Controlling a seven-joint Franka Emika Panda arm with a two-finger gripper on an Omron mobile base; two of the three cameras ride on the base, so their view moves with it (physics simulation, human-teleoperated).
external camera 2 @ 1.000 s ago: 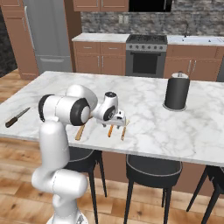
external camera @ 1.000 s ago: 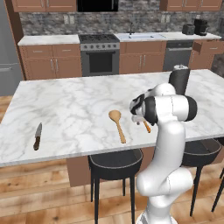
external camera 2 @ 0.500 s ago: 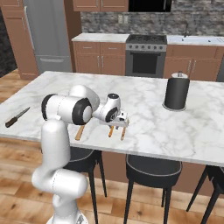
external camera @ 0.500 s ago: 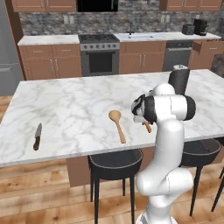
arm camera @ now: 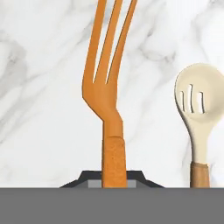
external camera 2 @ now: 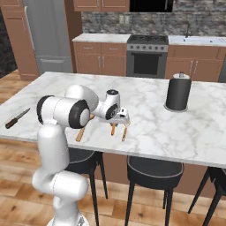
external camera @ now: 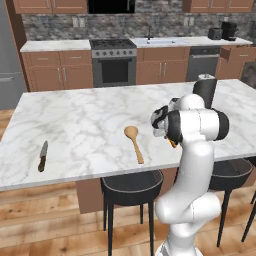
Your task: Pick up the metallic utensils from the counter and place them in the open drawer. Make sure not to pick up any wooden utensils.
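Marble counter [external camera: 90, 120]: gripper [external camera 2: 118, 120] clamped on orange fork [arm camera: 107, 87], tines pointing away.

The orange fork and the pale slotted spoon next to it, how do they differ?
The orange fork has long tines; the slotted spoon has a rounded, slotted head. The fork is orange all over, while the spoon has a cream head on a brown handle. The gripper is shut on the fork's handle; the spoon lies free. The spoon lies on the marble counter; the fork is held just above it.
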